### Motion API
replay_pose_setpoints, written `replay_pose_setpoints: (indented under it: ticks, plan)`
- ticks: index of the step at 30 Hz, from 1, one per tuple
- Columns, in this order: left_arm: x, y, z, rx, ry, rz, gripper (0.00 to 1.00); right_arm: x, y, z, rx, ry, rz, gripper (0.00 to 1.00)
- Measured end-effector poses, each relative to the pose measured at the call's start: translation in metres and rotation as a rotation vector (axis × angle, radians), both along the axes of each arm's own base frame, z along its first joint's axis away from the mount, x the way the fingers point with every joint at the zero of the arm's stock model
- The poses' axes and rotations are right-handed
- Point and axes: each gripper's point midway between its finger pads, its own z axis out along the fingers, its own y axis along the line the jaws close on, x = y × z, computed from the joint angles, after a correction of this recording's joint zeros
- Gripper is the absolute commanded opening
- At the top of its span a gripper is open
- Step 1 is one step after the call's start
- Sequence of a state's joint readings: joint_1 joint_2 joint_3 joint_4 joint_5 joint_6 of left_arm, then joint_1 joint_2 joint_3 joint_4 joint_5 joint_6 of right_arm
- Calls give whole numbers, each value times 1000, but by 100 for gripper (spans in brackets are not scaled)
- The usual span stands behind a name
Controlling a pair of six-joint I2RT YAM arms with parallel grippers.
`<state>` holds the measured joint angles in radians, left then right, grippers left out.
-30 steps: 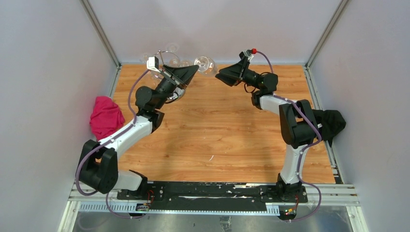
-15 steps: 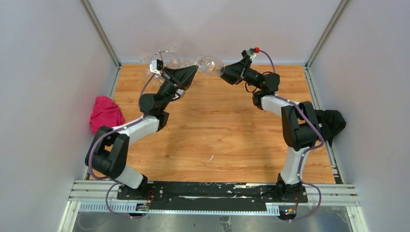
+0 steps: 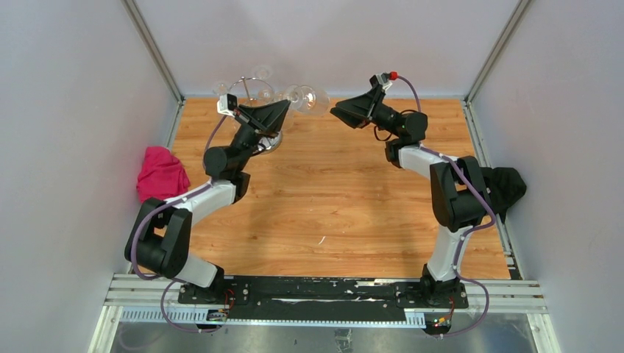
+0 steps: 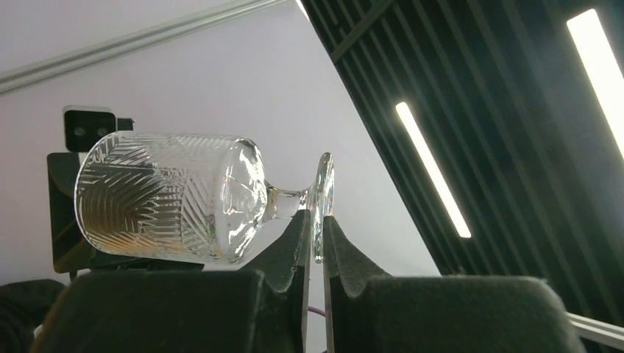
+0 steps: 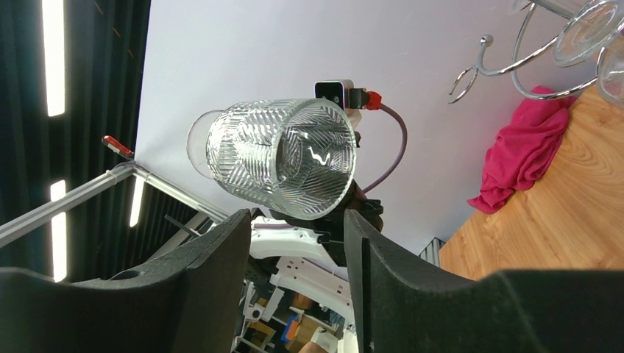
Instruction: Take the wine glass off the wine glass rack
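Observation:
My left gripper (image 3: 285, 109) is shut on the foot of a cut-pattern wine glass (image 3: 310, 98) and holds it sideways in the air, bowl toward the right arm. In the left wrist view the fingertips (image 4: 300, 224) pinch the thin foot disc, with the wine glass bowl (image 4: 169, 197) to the left. My right gripper (image 3: 337, 114) is open and empty, just right of the bowl. In the right wrist view the wine glass (image 5: 283, 158) sits just above my right gripper (image 5: 294, 220), its mouth facing the camera. The chrome wine glass rack (image 3: 250, 83) stands behind the left gripper, with other glasses hanging on it.
The rack's curled hooks (image 5: 482, 68) and a hanging glass (image 5: 589, 33) show at the top right of the right wrist view. A pink cloth (image 3: 160, 173) lies at the table's left edge, a black cloth (image 3: 508, 187) at the right edge. Walls close in on three sides.
The left arm has drawn the glass slightly left, toward the rack. The right gripper has hardly moved and is still just right of the bowl.

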<state>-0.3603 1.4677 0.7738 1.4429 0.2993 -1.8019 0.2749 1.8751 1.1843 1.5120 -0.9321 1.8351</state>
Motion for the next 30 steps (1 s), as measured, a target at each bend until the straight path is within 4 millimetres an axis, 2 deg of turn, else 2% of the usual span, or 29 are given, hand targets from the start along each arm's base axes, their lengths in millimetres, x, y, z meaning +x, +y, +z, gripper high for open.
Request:
replay_pose_setpoints:
  ticks: [11, 21, 30]
  plan:
    - [5, 8, -8, 11, 25, 25, 0, 0, 2, 5, 7, -17, 6, 55]
    - [15, 3, -22, 6, 68, -1, 0, -1, 31, 7, 22, -23, 80, 54]
    - [17, 3, -28, -5, 69, -10, 0, -3, 34, 10, 28, -23, 85, 48]
